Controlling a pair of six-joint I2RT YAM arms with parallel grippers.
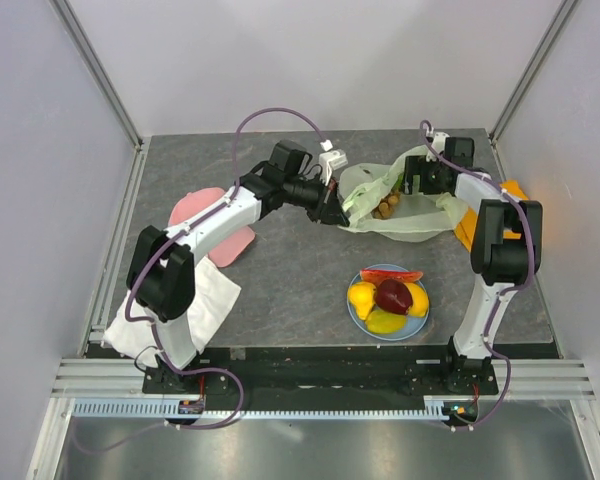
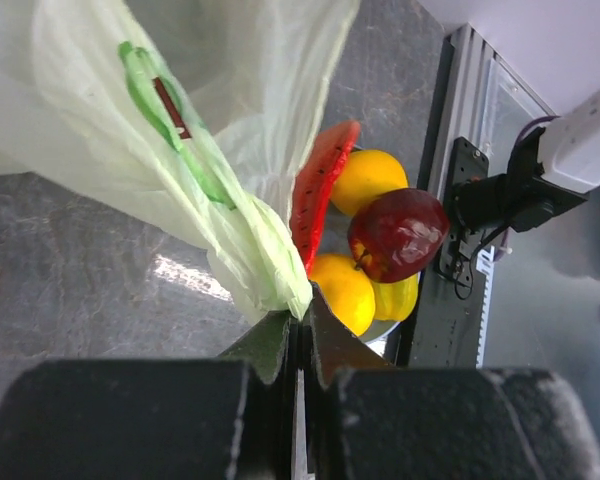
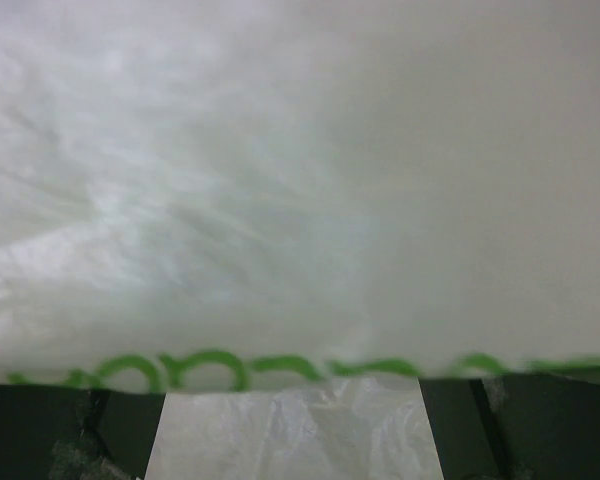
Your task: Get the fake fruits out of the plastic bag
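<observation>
The plastic bag [image 1: 412, 217] lies at the back right of the table, its mouth held up. A brown fake fruit [image 1: 385, 207] shows inside it. My left gripper [image 1: 337, 207] is shut on the bag's left edge, seen pinched between the jaws in the left wrist view [image 2: 302, 316]. My right gripper [image 1: 417, 184] hangs over the bag's right side. In the right wrist view its fingers [image 3: 65, 435] stand wide apart, and bag film [image 3: 300, 200] fills the frame. Other fake fruits [image 1: 393, 296], red, dark red and yellow, lie on the light-blue plate [image 1: 354, 312].
A pink cloth [image 1: 202, 206] and a white folded cloth [image 1: 212, 300] lie under the left arm. An orange object [image 1: 516, 189] sits behind the right arm. The plate of fruits [image 2: 380, 240] also shows in the left wrist view, near the front rail.
</observation>
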